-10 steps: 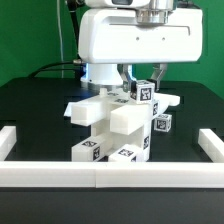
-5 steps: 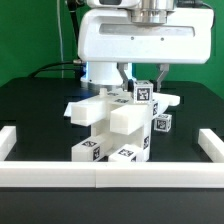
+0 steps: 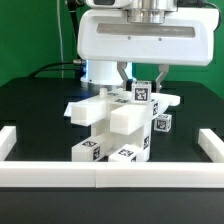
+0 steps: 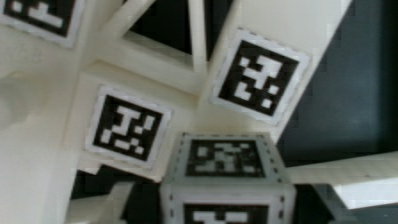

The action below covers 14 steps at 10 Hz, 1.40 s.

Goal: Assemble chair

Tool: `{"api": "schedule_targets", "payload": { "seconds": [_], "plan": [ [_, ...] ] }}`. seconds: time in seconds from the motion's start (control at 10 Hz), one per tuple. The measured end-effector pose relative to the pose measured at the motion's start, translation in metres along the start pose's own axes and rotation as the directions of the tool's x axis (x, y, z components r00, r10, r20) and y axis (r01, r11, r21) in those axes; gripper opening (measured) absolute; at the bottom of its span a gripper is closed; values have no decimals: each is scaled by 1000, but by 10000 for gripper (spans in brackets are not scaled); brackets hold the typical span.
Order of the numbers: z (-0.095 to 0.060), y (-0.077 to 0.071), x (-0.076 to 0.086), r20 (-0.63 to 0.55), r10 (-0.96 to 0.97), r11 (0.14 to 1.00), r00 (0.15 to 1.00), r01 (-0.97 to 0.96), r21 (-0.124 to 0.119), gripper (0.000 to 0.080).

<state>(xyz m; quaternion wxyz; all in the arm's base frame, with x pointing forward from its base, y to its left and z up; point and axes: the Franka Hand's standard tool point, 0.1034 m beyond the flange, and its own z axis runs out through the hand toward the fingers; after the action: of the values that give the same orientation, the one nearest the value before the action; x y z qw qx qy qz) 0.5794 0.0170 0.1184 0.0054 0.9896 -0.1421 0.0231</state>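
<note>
The chair (image 3: 115, 125) stands partly built in the middle of the black table, a cluster of chunky white blocks with black-and-white tags. My gripper (image 3: 142, 82) comes down from above onto its top. Its two fingers flank a small tagged white cube (image 3: 143, 92) at the upper right of the cluster and are shut on it. In the wrist view the same tagged cube (image 4: 222, 168) fills the space between the jaws of the gripper (image 4: 222, 200), with larger tagged chair blocks (image 4: 128, 128) close behind it. Where the cube meets the blocks below is hidden.
A long low white border rail (image 3: 100, 172) runs along the front, with side rails at the exterior view's left (image 3: 8, 140) and right (image 3: 212, 142). The arm's white body (image 3: 135, 40) hangs over the chair. Green wall behind.
</note>
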Motion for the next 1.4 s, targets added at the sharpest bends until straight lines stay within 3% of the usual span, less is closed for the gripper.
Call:
{"api": "schedule_targets", "payload": {
  "seconds": [0.6, 0.9, 1.1, 1.3, 1.4],
  "plan": [
    [0, -1, 0, 1, 326, 945, 945, -326, 0, 288],
    [0, -3, -1, 6, 491, 871, 871, -491, 6, 288],
    [0, -3, -1, 6, 481, 877, 877, -481, 6, 288],
    [0, -3, -1, 7, 438, 899, 899, -438, 5, 575],
    [0, -4, -1, 6, 373, 928, 928, -373, 4, 575]
  ]
}}
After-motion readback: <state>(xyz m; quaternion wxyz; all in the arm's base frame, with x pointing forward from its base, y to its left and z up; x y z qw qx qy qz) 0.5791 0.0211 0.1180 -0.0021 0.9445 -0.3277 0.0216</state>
